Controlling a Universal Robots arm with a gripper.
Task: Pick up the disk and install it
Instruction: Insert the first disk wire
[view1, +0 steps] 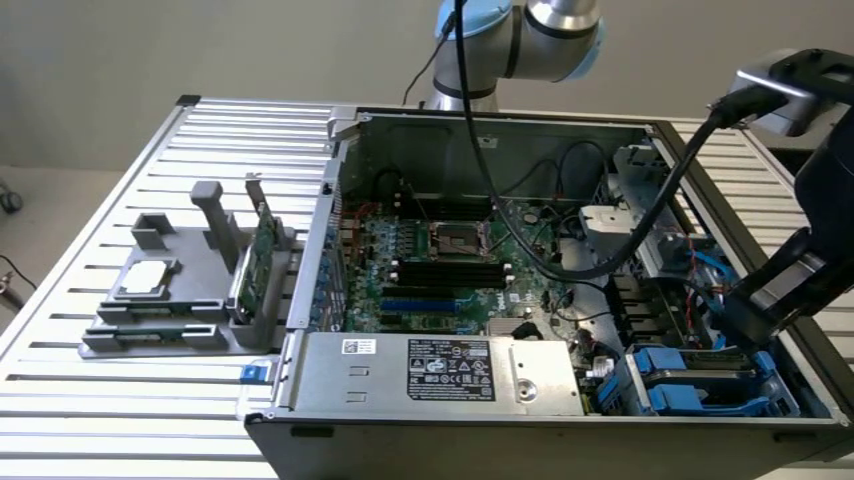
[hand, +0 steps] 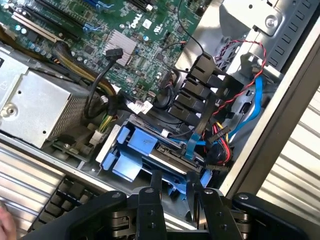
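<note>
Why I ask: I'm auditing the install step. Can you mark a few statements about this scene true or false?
1. The disk lies inside the case. True.
2. The case is shut with a panel. False: it is open and the board shows.
3. A chip lies on the stand. True.
4. The pincer hangs over the stand. False: it is at the disk, fingers apart.

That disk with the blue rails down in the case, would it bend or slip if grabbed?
Probably stiff: the disk looks like a flat metal slab. Its blue plastic rails seem smooth, so perhaps slippery and more breakable. Flat, so unlikely to roll.
</note>
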